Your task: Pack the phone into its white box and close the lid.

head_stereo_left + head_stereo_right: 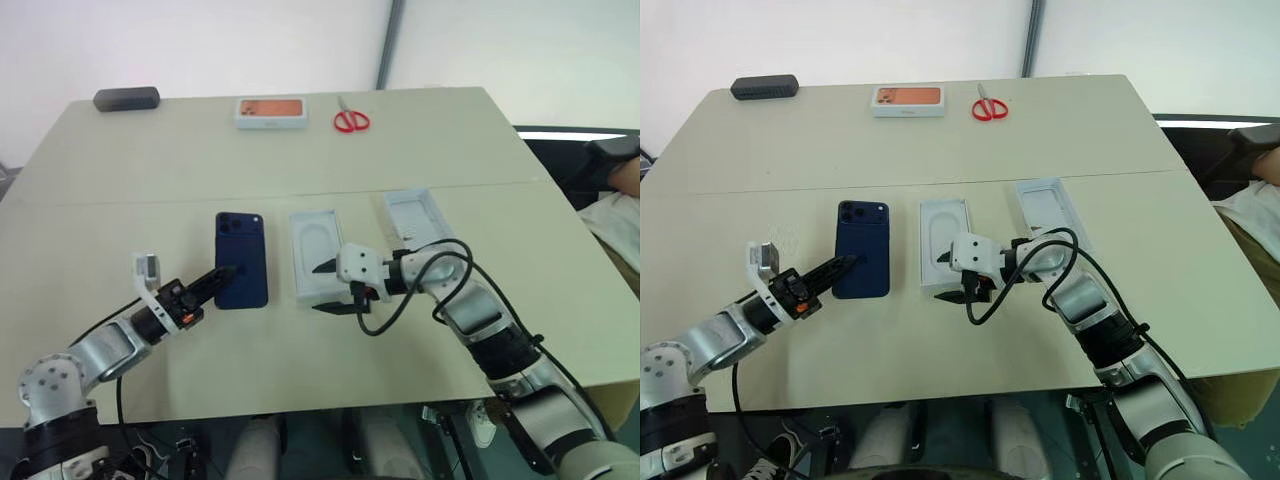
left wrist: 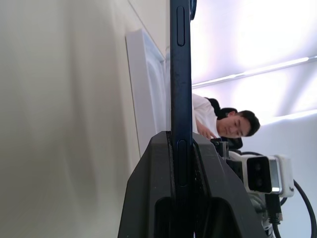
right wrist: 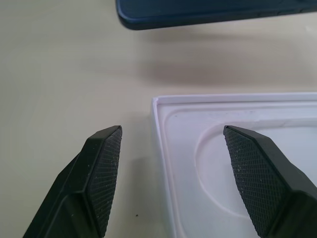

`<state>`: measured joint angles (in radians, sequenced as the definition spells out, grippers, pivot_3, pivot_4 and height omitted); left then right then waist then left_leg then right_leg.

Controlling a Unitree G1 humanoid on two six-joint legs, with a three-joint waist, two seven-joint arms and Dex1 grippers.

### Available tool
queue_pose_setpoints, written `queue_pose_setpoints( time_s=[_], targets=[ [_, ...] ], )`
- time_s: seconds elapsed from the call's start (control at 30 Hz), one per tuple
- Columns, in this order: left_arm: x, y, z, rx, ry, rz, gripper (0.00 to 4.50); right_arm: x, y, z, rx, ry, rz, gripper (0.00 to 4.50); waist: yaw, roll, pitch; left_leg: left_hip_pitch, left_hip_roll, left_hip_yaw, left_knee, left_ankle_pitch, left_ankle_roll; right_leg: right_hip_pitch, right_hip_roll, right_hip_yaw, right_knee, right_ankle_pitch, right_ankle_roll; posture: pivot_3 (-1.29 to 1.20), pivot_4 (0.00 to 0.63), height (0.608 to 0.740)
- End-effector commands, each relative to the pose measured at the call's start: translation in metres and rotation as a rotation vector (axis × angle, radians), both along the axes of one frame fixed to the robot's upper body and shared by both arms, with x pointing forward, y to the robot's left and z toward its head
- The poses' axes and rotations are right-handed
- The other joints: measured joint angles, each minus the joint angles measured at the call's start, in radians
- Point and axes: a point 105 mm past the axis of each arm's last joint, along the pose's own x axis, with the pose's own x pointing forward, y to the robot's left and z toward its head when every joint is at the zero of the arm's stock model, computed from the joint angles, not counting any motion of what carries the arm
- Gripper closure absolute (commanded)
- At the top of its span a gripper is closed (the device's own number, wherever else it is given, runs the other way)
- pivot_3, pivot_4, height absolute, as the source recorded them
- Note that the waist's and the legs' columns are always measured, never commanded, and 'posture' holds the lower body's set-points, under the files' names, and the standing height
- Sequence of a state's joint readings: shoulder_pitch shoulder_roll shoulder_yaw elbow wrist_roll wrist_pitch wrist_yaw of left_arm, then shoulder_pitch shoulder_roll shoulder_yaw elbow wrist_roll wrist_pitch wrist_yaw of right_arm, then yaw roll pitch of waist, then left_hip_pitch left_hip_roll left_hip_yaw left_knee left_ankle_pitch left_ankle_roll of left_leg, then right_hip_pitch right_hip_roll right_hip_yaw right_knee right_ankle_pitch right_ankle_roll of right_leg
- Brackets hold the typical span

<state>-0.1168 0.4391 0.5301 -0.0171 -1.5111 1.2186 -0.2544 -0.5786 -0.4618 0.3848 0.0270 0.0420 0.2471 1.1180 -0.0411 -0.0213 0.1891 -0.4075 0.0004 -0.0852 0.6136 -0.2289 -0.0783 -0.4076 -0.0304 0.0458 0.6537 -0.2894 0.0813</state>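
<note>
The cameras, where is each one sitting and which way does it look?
Left eye and right eye views: on the head, looking down over the table; both arms show.
Left wrist view: on the left arm, looking along the left end effector, shut on the phone, toward a seated person.
Right wrist view: on the right arm, looking past the open right end effector at a white tray.
Shared: the phone lies in all four views.

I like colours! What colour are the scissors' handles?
Red. The scissors lie at the table's far edge, clearest in the left eye view.
</note>
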Motion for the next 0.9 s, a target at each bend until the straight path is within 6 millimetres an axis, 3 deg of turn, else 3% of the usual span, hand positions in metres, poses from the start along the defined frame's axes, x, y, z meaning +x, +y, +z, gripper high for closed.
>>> queue_pose_setpoints(
  time_s=[0.03, 0.3, 0.43, 0.87, 0.9],
  targets=[
    [-0.002, -0.003, 0.01, -0.06, -0.033, -0.009, 4.5, 0.0, -0.001, 0.004, -0.008, -0.018, 0.016, 1.09, 0.001, 0.0, 0.0, 0.0, 0.0, 0.0, 0.0, 0.0, 0.0, 0.0, -0.001, 0.0, 0.0, 0.0, 0.0, 0.0, 0.15, 0.74],
    [-0.004, -0.008, 0.008, -0.065, -0.028, -0.001, 4.5, 0.002, -0.008, -0.006, -0.062, -0.015, 0.007, 1.09, 0.002, 0.0, 0.0, 0.0, 0.0, 0.0, 0.0, 0.0, 0.0, 0.0, -0.001, 0.0, 0.0, 0.0, 0.0, 0.0, 0.15, 0.74],
    [-0.004, -0.008, 0.012, -0.062, -0.041, 0.006, 4.5, 0.005, -0.009, -0.007, -0.067, -0.015, -0.004, 2.31, 0.001, 0.0, 0.0, 0.0, 0.0, 0.0, 0.001, 0.0, 0.0, 0.0, 0.0, 0.0, 0.001, 0.0, 0.0, 0.0, 0.15, 0.74],
    [-0.002, -0.009, 0.018, -0.052, -0.056, 0.016, 4.5, 0.006, -0.008, -0.012, -0.069, -0.009, -0.006, 2.31, 0.002, 0.0, 0.0, 0.0, 0.0, 0.0, 0.002, 0.0, 0.0, 0.0, 0.001, 0.0, 0.002, 0.0, 0.0, 0.0, 0.15, 0.74],
    [-0.002, -0.009, 0.018, -0.053, -0.056, 0.015, 4.5, 0.006, -0.008, -0.012, -0.071, -0.008, -0.006, 2.57, 0.003, 0.0, 0.0, 0.0, 0.0, 0.0, 0.002, 0.0, 0.0, 0.0, 0.001, 0.0, 0.002, 0.0, 0.0, 0.0, 0.15, 0.74]
  ],
)
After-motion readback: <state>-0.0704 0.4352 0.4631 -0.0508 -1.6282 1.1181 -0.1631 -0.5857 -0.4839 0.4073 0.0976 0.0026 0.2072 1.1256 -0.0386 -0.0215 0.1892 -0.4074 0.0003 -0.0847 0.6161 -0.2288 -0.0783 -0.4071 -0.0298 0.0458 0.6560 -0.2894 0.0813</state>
